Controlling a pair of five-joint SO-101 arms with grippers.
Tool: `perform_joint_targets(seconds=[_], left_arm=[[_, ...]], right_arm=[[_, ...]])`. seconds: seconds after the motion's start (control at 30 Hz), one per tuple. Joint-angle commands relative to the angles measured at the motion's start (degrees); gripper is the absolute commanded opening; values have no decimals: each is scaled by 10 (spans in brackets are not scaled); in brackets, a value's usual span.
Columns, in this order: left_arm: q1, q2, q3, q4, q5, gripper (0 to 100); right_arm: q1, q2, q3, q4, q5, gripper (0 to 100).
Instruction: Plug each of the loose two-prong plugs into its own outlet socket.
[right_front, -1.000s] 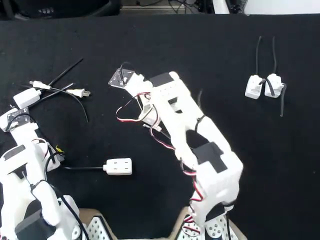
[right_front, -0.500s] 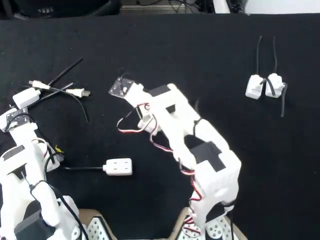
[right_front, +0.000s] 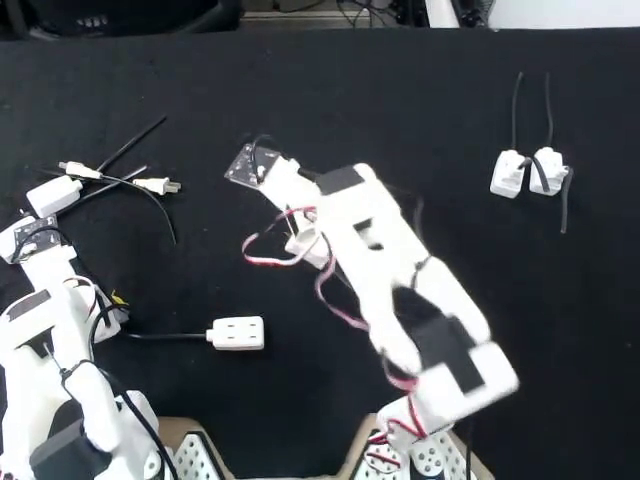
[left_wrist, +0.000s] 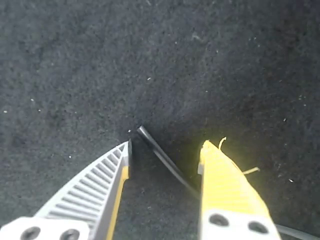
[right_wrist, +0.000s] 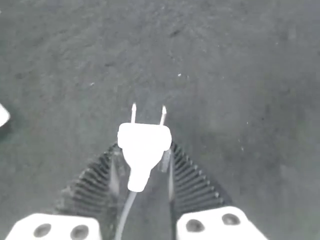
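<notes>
The right gripper (right_wrist: 143, 150) is clamped on a white two-prong plug (right_wrist: 144, 142). Its dark ribbed fingers (right_wrist: 192, 181) press the plug body from both sides, and the two metal prongs point away from the wrist over bare cloth. The plug's pale cord (right_wrist: 124, 215) trails back between the fingers and is cut off by the frame edge. The left gripper (left_wrist: 166, 146) is about half open and holds nothing. A thin black cable (left_wrist: 167, 165) lies on the cloth between its grey ribbed finger and its yellow one, with the cable's cut end near the grey tip and its far stretch hidden behind the yellow finger. Seen from above, the right arm (right_front: 390, 270) crosses the middle of the table, with its gripper left of centre; the held plug is too small to make out there. The left arm (right_front: 45, 330) hugs the left edge and is partly cut off. Its tip is well below and to the right of a white block (right_front: 52, 196), and two loose plugs (right_front: 78, 170) (right_front: 155, 184) with dark cords lie beside that block. An outlet socket (right_front: 238, 333) sits near the front left, and its black cord (right_front: 165, 337) runs toward the left arm. Well apart at the far right, two white pieces (right_front: 508, 173) with black cords touch each other, but it is too small to tell whether plugs are seated in them. A black cloth (right_front: 450, 110) covers the whole table. Beyond its far edge are dark equipment, loose wires (right_front: 360, 12) and a pale patch in the corner. Both arm bases are cut off at the bottom.
</notes>
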Motion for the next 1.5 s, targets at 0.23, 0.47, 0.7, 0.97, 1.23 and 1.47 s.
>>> perform_joint_targets(seconds=[0.23, 0.47, 0.7, 0.97, 1.23, 1.47], left_arm=[[58, -12, -165, 148, -36, 224], [127, -12, -378, 287, -11, 224], [243, -13, -359, 262, 94, 225], [340, -126, -209, 157, 189, 226], [362, -299, -84, 91, 190, 227], [377, -317, -53, 64, 195, 226]], right_arm=[[-84, -337, 238, -166, -69, 11], [-85, -382, 423, -448, -183, 11], [-90, -382, 492, -559, -193, 11], [-150, -380, 497, -561, -194, 11], [-151, -295, 473, -619, -245, 11], [-151, -183, 402, -622, -245, 11]])
